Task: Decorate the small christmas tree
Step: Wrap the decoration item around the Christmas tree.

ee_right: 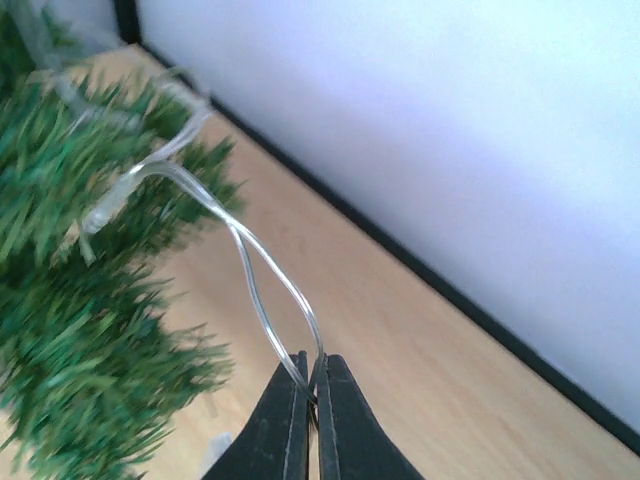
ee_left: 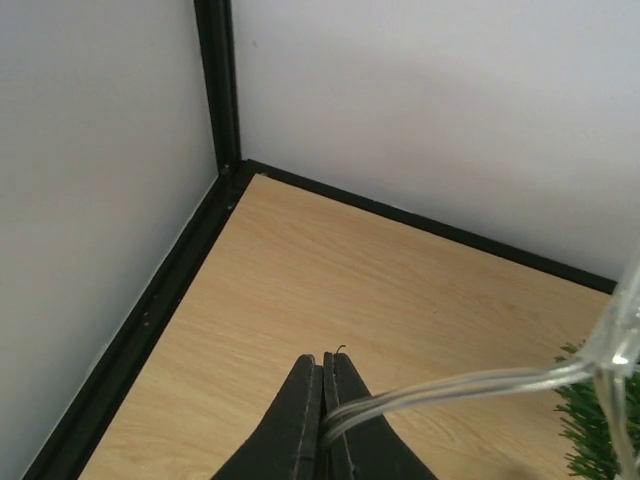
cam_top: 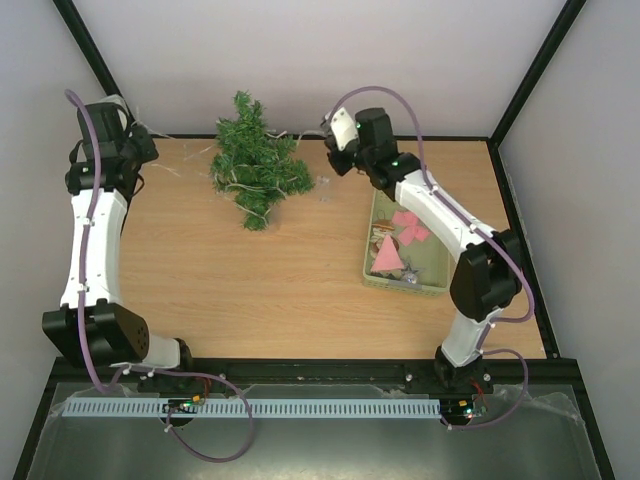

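Table [cam_top: 280, 300]: pale wood.
Tree: small christmas tree [cam_top: 256, 165], between left gripper [ee_left: 322, 385] and right gripper [ee_right: 312, 370].
Light string [ee_right: 244, 237]: draped on branches, pinched by both closed grippers.
Risk: taut pull toppling tree; thin wire slipping free.

Your small christmas tree [cam_top: 256, 165] sat close to the far edge of the table, left of its middle and well away from both near corners. It was a bushy cone of dark green needles, tip toward the far edge. From above you could not tell whether it stood or lay. A clear wire [ee_right: 250, 262] lay draped across its branches, trailing off both sides.
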`<state>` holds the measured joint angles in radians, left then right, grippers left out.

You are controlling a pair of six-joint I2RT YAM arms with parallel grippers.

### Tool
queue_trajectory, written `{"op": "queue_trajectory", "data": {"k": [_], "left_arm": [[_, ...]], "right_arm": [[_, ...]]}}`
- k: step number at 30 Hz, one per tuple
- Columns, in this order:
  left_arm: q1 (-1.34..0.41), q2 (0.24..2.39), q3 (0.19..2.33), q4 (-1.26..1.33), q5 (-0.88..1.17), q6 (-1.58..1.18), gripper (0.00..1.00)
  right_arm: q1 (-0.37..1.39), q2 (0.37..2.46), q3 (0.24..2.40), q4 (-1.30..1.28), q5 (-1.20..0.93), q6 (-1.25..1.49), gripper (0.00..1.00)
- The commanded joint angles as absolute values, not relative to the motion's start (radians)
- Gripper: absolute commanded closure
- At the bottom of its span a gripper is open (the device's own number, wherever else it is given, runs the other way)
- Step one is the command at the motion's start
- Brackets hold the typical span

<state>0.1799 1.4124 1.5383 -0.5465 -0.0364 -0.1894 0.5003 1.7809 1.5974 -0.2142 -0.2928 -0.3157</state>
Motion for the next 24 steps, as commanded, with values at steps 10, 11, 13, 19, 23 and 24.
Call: {"op": "queue_trajectory", "data": {"k": [10, 11, 13, 19, 23, 24], "left_arm": [[0.185, 1.421, 1.54, -0.578, -0.08, -0.234, 0.98], [0.186, 1.438, 1.551, -0.576, -0.081, -0.235, 0.97], [0.187, 1.477, 1.582, -0.569, -0.095, -0.234, 0.98], [0.193, 1.617, 1.715, -0.544, -0.098, -0.251, 0.96], [0.191, 1.737, 1.828, -0.531, 0.024, -0.289, 0.91], [0.192, 1.768, 1.858, -0.536, 0.058, -0.298, 0.92]], "right_arm": [[0.45, 1.802, 1.866, -0.219, -0.232, -0.273, 0.98], [0.446, 1.812, 1.886, -0.223, -0.229, -0.273, 0.98], [0.435, 1.827, 1.92, -0.222, -0.218, -0.265, 0.98], [0.403, 1.862, 2.01, -0.219, -0.201, -0.26, 0.98], [0.384, 1.877, 2.03, -0.215, -0.182, -0.256, 0.98], [0.38, 1.878, 2.03, -0.212, -0.177, -0.254, 0.98]]}}
